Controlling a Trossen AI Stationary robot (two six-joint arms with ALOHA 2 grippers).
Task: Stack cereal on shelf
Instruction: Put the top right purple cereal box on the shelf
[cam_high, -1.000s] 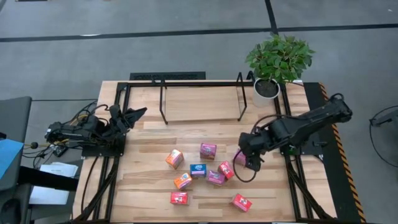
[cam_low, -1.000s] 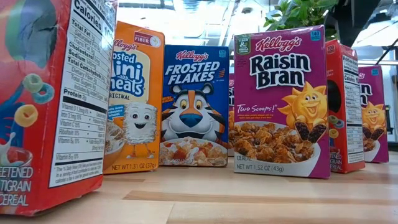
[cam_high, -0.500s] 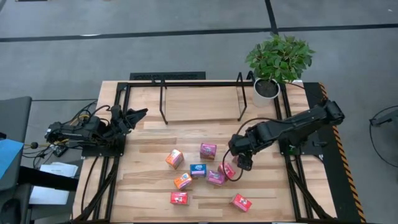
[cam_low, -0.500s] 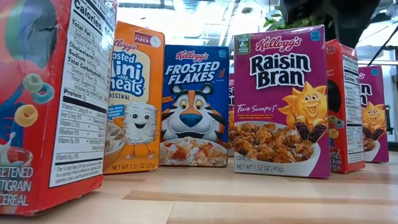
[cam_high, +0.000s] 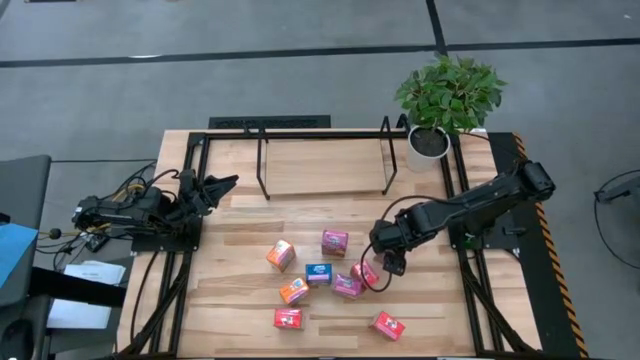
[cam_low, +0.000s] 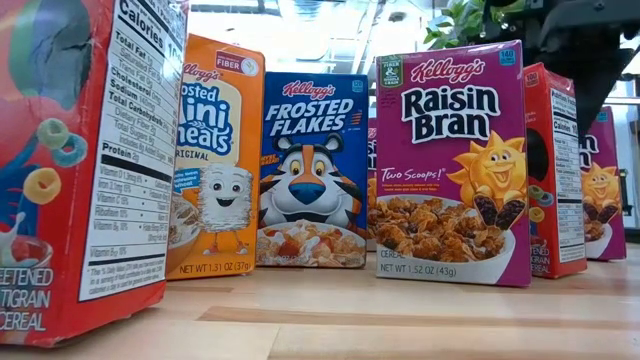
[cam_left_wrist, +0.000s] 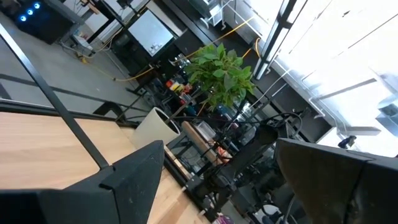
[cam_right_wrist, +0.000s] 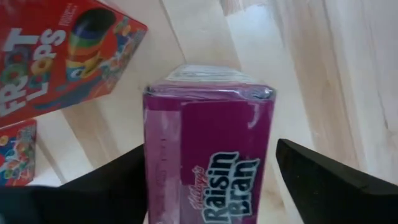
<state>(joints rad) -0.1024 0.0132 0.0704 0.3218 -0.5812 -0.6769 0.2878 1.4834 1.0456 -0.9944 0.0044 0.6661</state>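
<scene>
Near table centre, right gripper (cam_high: 391, 262) poised over a magenta Raisin Bran carton (cam_right_wrist: 208, 146) at the right edge of the cereal cluster; jaws spread wide, one finger on either side of the carton's narrow width, nothing held yet. Carton upright, long axis running straight ahead between the fingers, so likely a plain descent and squeeze. Right arm far nearer than left gripper (cam_high: 222, 184), parked open and empty at the table's left edge. Counted from above: nine cartons, all on the tabletop; one shelf (cam_high: 325, 136), bare, at the far edge, well apart.
</scene>
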